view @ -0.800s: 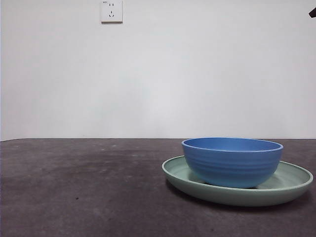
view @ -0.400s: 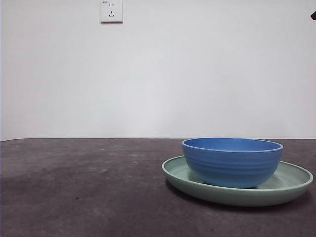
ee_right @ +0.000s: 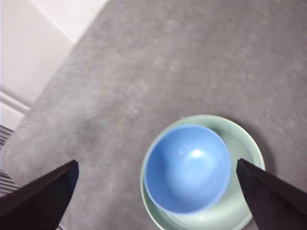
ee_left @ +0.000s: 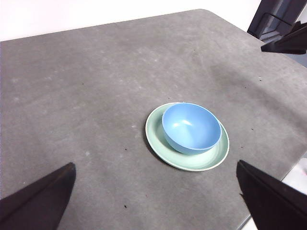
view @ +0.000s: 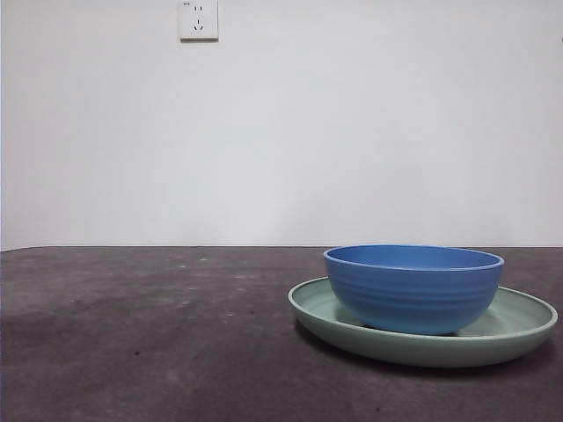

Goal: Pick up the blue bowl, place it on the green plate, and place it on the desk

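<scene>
The blue bowl [view: 413,287] sits upright inside the green plate [view: 519,321], which rests on the desk [view: 149,334] at the right. Bowl [ee_left: 191,127] and plate [ee_left: 154,129] also show in the left wrist view, far below my left gripper [ee_left: 156,201], which is open and empty. In the right wrist view the bowl [ee_right: 187,167] and plate [ee_right: 242,139] lie below my right gripper [ee_right: 156,196], which is open, empty and high above them. No gripper shows in the front view. The right arm's tip [ee_left: 288,44] shows in the left wrist view.
A white wall with a socket [view: 199,19] stands behind the desk. The desk's edges show in the wrist views [ee_left: 268,191]. Dark tabletop stretches to the left of the plate [view: 132,352].
The black arm tip at the front view's top right corner has moved down and almost out of view. The bowl and the plate have not moved.
</scene>
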`<state>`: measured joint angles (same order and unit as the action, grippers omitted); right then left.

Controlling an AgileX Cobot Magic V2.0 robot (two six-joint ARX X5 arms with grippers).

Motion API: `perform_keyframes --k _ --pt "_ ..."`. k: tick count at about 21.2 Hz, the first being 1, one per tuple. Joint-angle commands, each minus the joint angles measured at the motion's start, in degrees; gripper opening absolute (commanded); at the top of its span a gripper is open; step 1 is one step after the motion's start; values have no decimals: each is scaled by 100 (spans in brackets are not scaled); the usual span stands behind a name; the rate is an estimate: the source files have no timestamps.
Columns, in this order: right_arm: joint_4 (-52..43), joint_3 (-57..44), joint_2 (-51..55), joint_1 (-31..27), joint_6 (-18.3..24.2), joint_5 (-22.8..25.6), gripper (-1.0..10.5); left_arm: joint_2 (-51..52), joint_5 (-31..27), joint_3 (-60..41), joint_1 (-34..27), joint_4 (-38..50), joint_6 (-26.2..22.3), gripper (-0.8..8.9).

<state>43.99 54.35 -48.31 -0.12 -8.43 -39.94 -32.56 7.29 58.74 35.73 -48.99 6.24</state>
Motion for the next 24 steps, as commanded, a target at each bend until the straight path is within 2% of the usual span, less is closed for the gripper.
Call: perform_keyframes --k 1,10,20,24 --pt "168 96 -278 0 229 203 512 -17 -26 57 17 83 46 656" --pt "741 96 -1666 4 671 1182 507 -17 -26 57 17 85 46 656" --pt "431 96 -3423 103 1058 1596 481 -20 -26 57 17 85 46 656" --pt "42 96 -3827 308 1154 1600 386 -20 -26 57 17 90 46 656"
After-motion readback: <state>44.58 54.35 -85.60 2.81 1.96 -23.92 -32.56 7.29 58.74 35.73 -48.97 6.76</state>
